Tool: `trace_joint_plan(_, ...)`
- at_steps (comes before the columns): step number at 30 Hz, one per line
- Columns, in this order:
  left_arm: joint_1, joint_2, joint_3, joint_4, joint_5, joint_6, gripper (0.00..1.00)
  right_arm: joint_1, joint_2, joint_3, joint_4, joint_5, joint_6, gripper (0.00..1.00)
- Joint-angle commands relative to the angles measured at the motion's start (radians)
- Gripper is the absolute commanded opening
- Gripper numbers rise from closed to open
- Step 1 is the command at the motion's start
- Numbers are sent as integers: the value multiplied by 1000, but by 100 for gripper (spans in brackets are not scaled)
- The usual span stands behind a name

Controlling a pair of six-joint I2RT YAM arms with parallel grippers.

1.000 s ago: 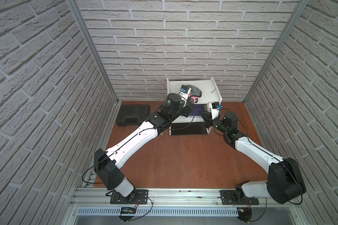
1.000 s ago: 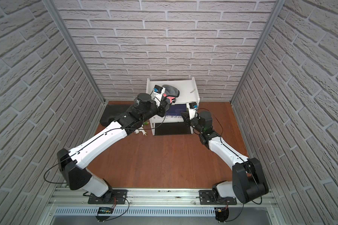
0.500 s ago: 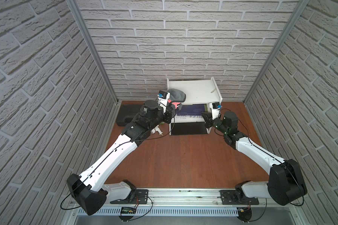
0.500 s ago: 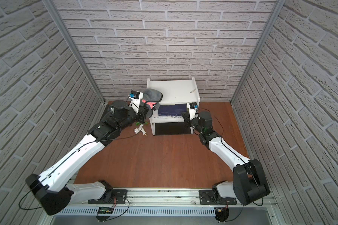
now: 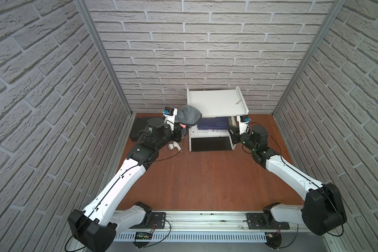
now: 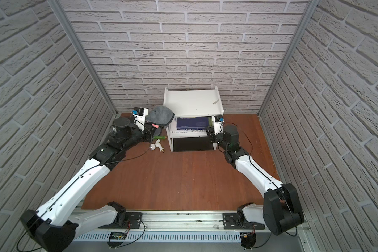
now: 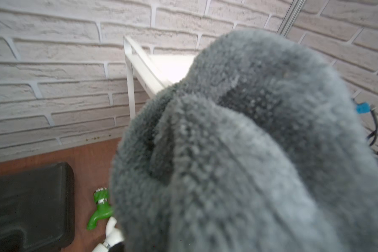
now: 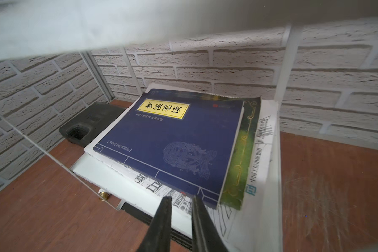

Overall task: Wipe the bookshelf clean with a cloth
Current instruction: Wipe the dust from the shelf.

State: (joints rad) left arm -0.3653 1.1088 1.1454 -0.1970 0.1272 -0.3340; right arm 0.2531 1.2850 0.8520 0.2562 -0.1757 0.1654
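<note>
Your left gripper point(image 5: 183, 124) clamps the bunched cloth point(image 5: 188, 114) beside the bookshelf point(image 5: 216, 104); raise it over the rim before sweeping, your right gripper point(image 8: 181, 198) slightly parted, empty, at the lower tier.

White brick walls point(image 5: 205, 54), reddish-brown wood floor point(image 5: 205, 174)

My left arm point(image 5: 127, 174) and right arm point(image 5: 292, 176) wear smooth white shells between bulky black joints point(image 5: 323, 209). A thin black cable point(image 5: 162, 160) trails along each. My white wrist cameras carry a blue tag point(image 5: 166, 112). My right gripper point(image 8: 181, 197) has slim, tapering black fingers point(image 8: 162, 222).
</note>
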Motion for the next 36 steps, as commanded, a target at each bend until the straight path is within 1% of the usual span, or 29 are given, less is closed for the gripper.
trace_joint_plan(1, 8, 25, 13, 87, -5, -8, 0, -11, -62, -13, 2, 65, -22, 29)
trace_joint_plan(3, 9, 54, -5, 46, -42, -21, 0, -16, -86, -16, -17, 59, -42, 34)
trace_joint_plan(4, 9, 47, -20, 32, -53, -26, 0, -20, -102, -17, -30, 46, -57, 39)
trace_joint_plan(7, 9, -50, -84, 40, -89, -26, 0, -42, -152, -12, -79, 23, -87, 52)
trace_joint_plan(9, 19, -99, -79, -13, -158, -21, 0, -57, -193, -9, -106, 32, -92, 55)
trace_joint_plan(11, 51, -106, -13, -160, -263, -28, 0, -60, -247, -12, -115, 58, -109, 57)
trace_joint_plan(12, 68, -103, 11, -196, -284, -33, 0, -60, -269, -24, -97, 65, -120, 58)
trace_joint_plan(13, 84, -104, 22, -200, -261, -39, 0, -60, -283, -39, -73, 90, -125, 59)
trace_joint_plan(16, 122, -96, 40, -82, -60, -58, 0, -60, -268, -51, -51, 249, -106, 62)
trace_joint_plan(17, 123, -73, 71, -50, -12, -56, 0, -60, -245, -40, -63, 270, -115, 62)
trace_joint_plan(19, 125, -5, 163, -37, 33, -36, 0, -60, -199, -13, -77, 241, -126, 62)
trace_joint_plan(21, 126, 76, 241, -10, 37, -12, 0, -60, -149, -1, -36, 174, -137, 62)
trace_joint_plan(23, 129, 176, 341, -17, 38, 12, 0, -61, -91, 23, -13, 159, -138, 61)
trace_joint_plan(27, 142, 432, 616, -128, 127, 52, 0, -61, -1, 110, -31, 121, -156, 59)
trace_joint_plan(29, 140, 524, 701, -158, 163, 61, 0, -61, 26, 127, -26, 89, -156, 57)
trace_joint_plan(31, 138, 574, 738, -182, 163, 60, 0, -61, 40, 134, -26, 57, -155, 54)
trace_joint_plan(33, 136, 589, 732, -199, 180, 51, 0, -61, 45, 129, -26, 36, -154, 52)
trace_joint_plan(34, 131, 573, 705, -195, 196, 51, 0, -61, 45, 125, -28, 29, -155, 51)
trace_joint_plan(36, 114, 527, 630, -168, 177, 60, 0, -62, 41, 117, -31, 13, -157, 47)
